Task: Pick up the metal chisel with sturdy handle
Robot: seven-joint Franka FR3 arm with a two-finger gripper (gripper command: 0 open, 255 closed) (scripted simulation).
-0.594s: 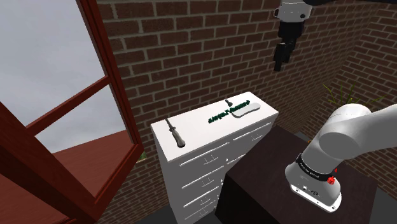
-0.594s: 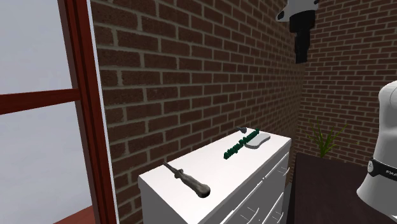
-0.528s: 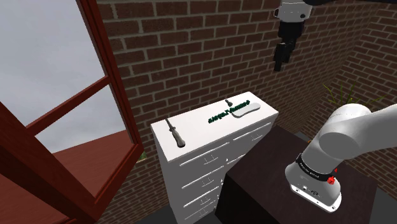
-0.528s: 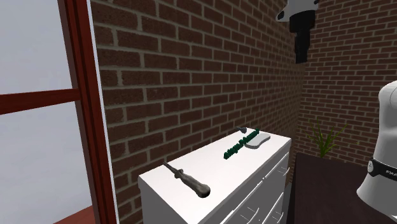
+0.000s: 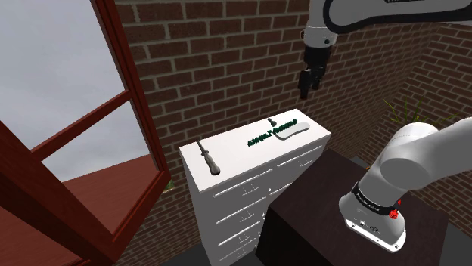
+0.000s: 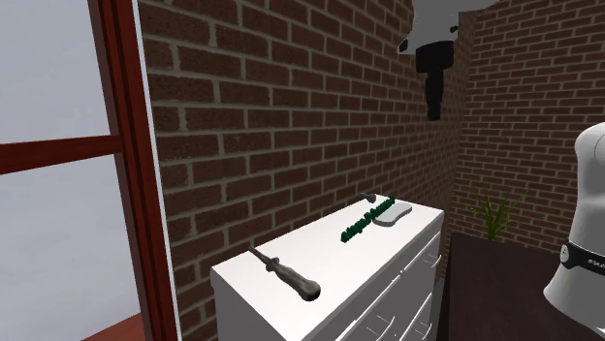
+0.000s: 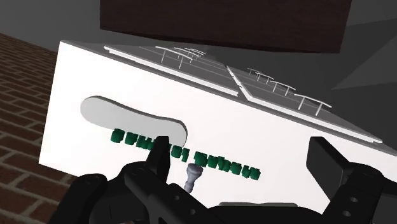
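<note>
The chisel (image 5: 206,157) is a slim dark grey tool with a thicker handle. It lies flat on the white drawer cabinet's top (image 5: 242,160), at the end toward the shoulder view's left; in the second exterior view the chisel (image 6: 284,272) is near the front corner. My gripper (image 5: 305,89) hangs high above the cabinet's other end, far from the chisel, and points down (image 6: 434,105). In the wrist view the gripper (image 7: 245,160) is open, its fingers wide apart with nothing between them.
Under the gripper lie a flat grey slab (image 7: 127,118), a row of green pieces (image 7: 213,159) and a small grey peg (image 7: 193,175). A brick wall (image 5: 227,60) backs the cabinet. A red window frame (image 5: 121,113) stands to the shoulder view's left, my dark stand (image 5: 318,208) to its right.
The gripper has swung toward the shoulder view's left and dropped a little, now over the cabinet's slab end. The chisel and other objects have not moved.
</note>
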